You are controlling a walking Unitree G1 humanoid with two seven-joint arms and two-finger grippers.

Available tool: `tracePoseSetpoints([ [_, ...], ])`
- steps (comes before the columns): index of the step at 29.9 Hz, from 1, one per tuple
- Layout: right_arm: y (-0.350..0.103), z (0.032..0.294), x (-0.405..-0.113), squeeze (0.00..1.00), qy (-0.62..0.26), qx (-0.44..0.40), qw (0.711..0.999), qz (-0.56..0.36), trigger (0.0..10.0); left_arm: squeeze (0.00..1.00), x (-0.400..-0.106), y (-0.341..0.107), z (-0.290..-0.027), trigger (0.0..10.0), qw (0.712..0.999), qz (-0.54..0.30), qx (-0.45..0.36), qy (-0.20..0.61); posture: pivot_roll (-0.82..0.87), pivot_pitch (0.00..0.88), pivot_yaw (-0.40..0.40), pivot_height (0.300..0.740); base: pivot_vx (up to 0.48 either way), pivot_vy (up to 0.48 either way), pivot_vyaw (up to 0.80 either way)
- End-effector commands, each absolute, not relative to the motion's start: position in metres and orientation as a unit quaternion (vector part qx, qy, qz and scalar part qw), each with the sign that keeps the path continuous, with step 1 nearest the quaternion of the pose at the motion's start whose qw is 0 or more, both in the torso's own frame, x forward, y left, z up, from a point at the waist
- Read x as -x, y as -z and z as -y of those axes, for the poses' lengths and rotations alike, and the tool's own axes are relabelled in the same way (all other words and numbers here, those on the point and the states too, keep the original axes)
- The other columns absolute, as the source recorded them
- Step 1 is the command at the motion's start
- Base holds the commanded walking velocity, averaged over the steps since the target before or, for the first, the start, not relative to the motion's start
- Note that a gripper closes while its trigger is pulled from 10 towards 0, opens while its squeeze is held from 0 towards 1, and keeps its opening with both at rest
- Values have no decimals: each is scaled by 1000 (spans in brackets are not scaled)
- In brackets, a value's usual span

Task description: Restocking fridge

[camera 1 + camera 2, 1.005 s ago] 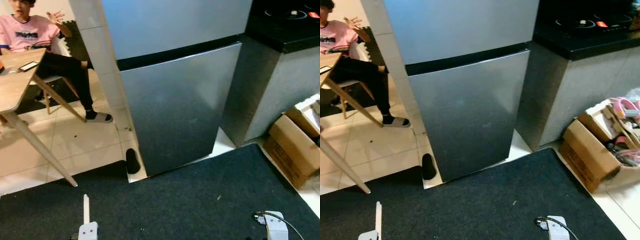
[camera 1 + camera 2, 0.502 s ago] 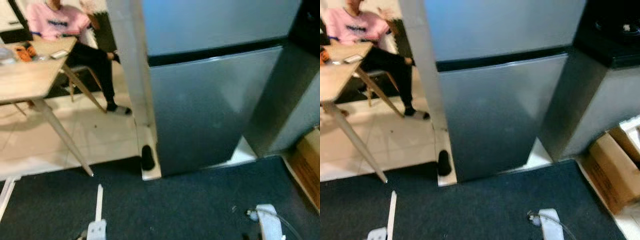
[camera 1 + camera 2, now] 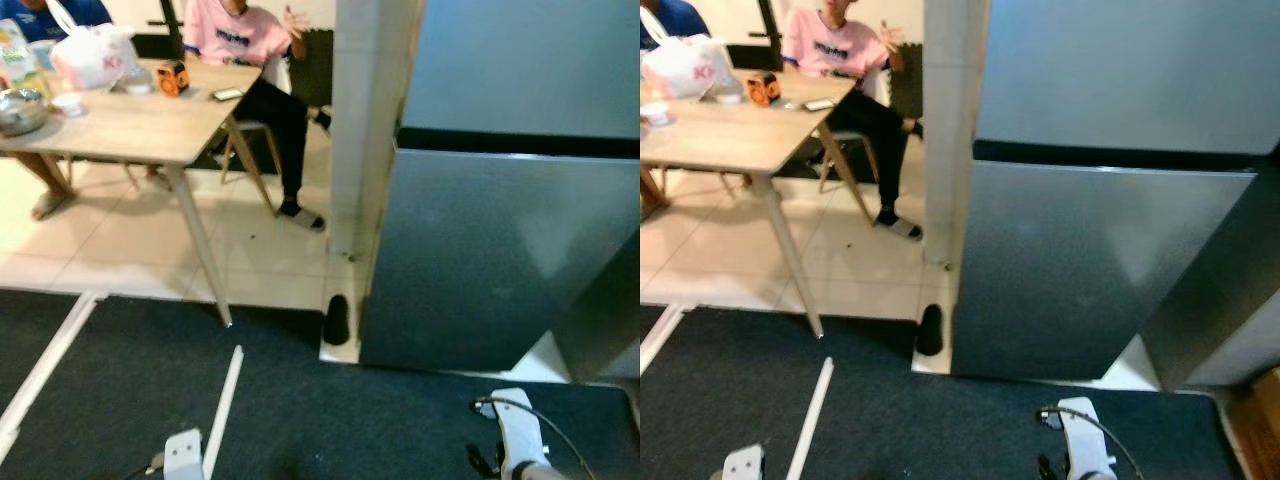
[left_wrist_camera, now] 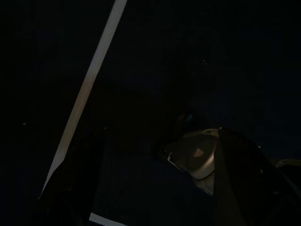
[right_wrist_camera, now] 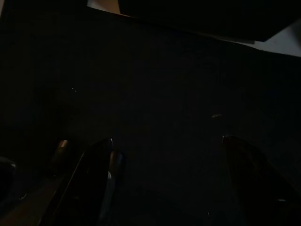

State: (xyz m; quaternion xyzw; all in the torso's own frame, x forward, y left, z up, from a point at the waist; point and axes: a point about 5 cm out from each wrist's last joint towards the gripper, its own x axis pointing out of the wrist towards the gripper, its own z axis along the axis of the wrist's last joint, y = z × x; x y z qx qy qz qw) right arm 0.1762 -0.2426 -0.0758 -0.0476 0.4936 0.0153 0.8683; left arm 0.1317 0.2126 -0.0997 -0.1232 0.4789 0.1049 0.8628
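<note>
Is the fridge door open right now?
No, the fridge shows both silver door fronts shut flat, with nothing of its inside in sight.

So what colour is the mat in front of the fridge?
Dark grey; the mat shows best in the right eye view.

A light wooden table (image 3: 140,125) carries a white plastic bag (image 3: 90,55), an orange tape measure (image 3: 173,77) and a phone (image 3: 227,94); a seated person in a pink shirt (image 3: 245,25) behind; dark grey carpet mat (image 3: 120,390) on the floor.
</note>
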Motion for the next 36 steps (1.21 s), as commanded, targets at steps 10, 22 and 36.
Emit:
tracePoseSetpoints([
  [10,81,232,-172,0,-35,51,861,-506,10000,0,-124,103,-208,10000,854,-493,129,-105,-37,0,-30,740,0,0,613],
  [22,86,243,-153,0,-15,45,853,-519,10000,0,-109,105,-223,10000,847,-507,113,-108,-60,0,6,740,0,0,611],
  [36,88,233,-152,0,-45,55,850,-521,10000,0,-113,104,-217,10000,853,-495,125,-108,-25,0,-13,740,0,0,611],
])
